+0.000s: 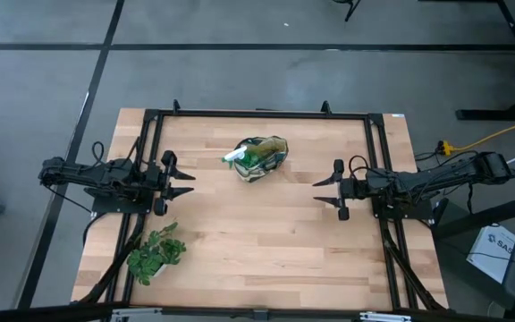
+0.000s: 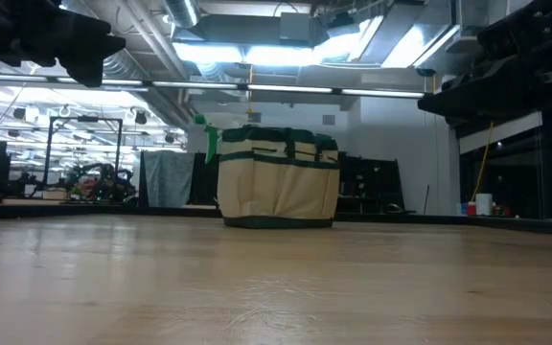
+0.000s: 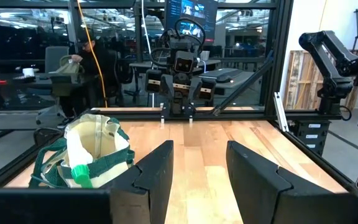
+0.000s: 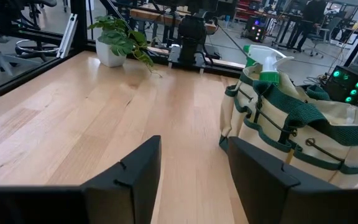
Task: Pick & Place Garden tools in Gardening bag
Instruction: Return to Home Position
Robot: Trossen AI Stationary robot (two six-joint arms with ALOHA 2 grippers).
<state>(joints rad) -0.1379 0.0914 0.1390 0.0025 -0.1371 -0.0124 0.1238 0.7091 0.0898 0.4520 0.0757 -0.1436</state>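
The gardening bag (image 1: 257,158), cream with dark green trim, stands upright on its base on the far middle of the table. A green spray bottle (image 4: 261,62) sticks out of the bag's top, its nozzle up. No other garden tool shows. My left gripper (image 1: 189,179) hovers open at the table's left side, level, pointing right, nothing between its fingers. My right gripper (image 1: 318,192) hovers open at the right side, pointing left, the bag (image 4: 303,134) just beyond its fingers.
A leafy green plant in a white pot (image 1: 155,257) stands at the near left corner. A black metal frame (image 1: 257,114) runs around the table's edges. Bare wood (image 1: 266,241) lies between the grippers and toward the near edge.
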